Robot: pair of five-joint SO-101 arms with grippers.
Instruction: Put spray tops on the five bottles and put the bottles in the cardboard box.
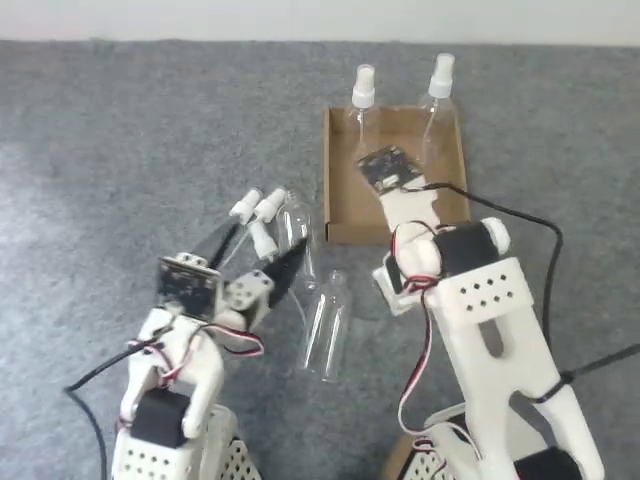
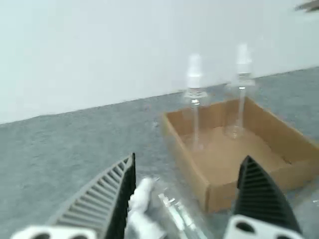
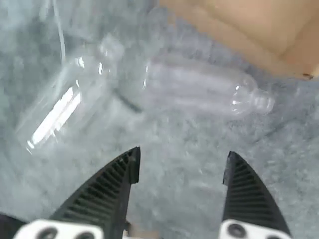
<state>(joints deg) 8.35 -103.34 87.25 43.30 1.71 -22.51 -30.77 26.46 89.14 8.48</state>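
While left pincer point(image 2: 189, 158) and right pincer point(image 3: 183, 152) gape, two bottles point(image 1: 362, 110) point(image 1: 440, 100) line box's point(image 1: 328, 180) far edge.

Glossy clear plastic bottles point(image 1: 328, 325); smooth white plastic spray tops point(image 1: 363, 85); matt brown cardboard box point(image 1: 345, 233); rough, fuzzy grey cloth table cover point(image 1: 120, 130).

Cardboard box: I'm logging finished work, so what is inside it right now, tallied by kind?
Clear bottles, standing upright: 2
White spray tops, one fitted on each bottle: 2
Total: 4
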